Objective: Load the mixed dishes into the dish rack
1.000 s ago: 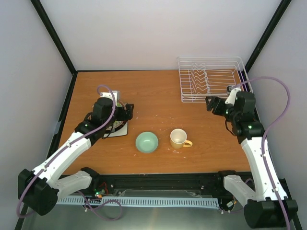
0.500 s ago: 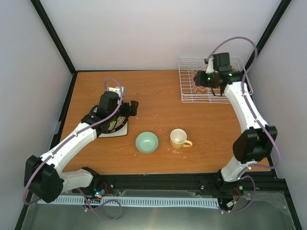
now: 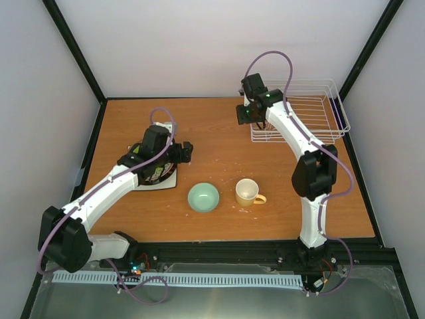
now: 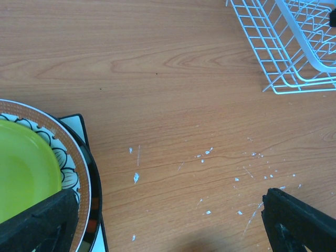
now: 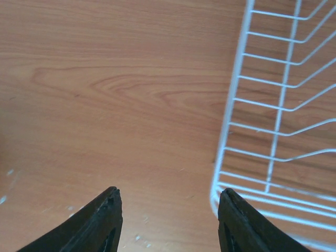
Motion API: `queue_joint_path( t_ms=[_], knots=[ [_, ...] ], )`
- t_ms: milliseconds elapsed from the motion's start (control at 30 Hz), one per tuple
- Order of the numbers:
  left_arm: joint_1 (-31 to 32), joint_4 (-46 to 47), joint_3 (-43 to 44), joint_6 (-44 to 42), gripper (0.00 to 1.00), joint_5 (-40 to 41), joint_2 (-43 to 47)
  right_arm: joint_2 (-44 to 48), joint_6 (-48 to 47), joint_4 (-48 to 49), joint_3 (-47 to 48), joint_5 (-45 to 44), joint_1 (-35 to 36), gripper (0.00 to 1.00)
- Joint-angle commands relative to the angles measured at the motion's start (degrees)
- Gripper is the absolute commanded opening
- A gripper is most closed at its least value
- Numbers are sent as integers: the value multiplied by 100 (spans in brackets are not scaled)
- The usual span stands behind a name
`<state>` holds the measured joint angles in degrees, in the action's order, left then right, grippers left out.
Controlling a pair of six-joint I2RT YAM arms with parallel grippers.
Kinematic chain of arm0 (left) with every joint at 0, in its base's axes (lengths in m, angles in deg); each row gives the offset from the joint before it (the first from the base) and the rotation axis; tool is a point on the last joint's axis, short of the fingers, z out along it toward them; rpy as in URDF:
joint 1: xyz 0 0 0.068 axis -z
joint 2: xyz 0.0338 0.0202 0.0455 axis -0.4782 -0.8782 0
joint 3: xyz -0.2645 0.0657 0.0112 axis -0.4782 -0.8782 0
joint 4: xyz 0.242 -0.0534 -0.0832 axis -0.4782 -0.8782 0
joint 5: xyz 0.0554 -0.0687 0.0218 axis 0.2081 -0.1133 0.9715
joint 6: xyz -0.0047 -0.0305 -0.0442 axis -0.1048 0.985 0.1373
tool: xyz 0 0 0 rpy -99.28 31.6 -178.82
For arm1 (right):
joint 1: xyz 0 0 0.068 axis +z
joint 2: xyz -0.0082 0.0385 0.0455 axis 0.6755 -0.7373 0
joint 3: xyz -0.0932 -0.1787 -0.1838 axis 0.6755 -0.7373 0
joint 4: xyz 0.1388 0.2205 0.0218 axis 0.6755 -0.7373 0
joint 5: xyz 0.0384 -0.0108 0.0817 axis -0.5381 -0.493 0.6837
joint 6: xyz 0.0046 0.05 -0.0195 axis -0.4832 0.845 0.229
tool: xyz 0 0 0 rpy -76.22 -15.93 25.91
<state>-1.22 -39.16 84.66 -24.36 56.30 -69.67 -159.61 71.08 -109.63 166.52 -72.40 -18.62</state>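
The dish rack (image 3: 319, 113) sits at the desk's (image 3: 219, 126) far right corner, with no dishes in it.
We see stacked plates (image 3: 159, 176) at the left, and the mint-green bowl (image 3: 203, 197) and yellow mug (image 3: 248, 191) on open desk near the centre. The left claw (image 4: 168, 226) gapes wide and empty beside the plates' edge. The right claw (image 5: 170, 220), partly open and empty, hovers at the rack's left rim.

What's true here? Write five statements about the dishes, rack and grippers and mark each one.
1. The rack holds no dishes. True.
2. The mug sits inside the bowl. False: it stands beside the bowl, apart, on the table.
3. A green plate tops the pile of plates. True.
4. The right gripper is shut on a plate. False: it is open and empty, by the rack's edge.
5. The left gripper is open. True.
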Motion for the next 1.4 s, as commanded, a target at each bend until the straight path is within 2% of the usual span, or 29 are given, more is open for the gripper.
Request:
queue_joint_path(
  t_ms=[0,100,333,567,700,833,900,1000,1133,1367],
  knots=[
    [-28,-148,217,50,96,87,215,-409,44,-321,568,-1106,-63,51],
    [-28,-178,140,28,96,241,338,-490,94,-173,614,-1436,-68,52],
    [-45,-202,17,-20,96,317,466,-1114,165,-436,1087,-1153,-68,52],
    [-46,-205,-64,-30,96,338,522,-1370,307,-527,972,-1033,-68,51],
    [-46,-197,-123,-46,96,347,568,-1346,352,-419,727,-1014,-85,44],
    [-53,-205,-175,-51,96,361,644,-1400,355,-400,631,-1079,-110,44],
    [-50,-186,-216,-61,96,368,697,-1436,349,-400,592,-1066,-135,37],
    [-55,-148,-263,-69,96,379,759,-1489,315,-393,518,-1078,-164,17],
    [-55,-135,-282,-97,96,379,808,-1537,305,-382,420,-1052,-184,3],
    [-55,-143,-282,-141,96,399,840,-1439,409,-420,369,-806,-170,3]
  ],
)
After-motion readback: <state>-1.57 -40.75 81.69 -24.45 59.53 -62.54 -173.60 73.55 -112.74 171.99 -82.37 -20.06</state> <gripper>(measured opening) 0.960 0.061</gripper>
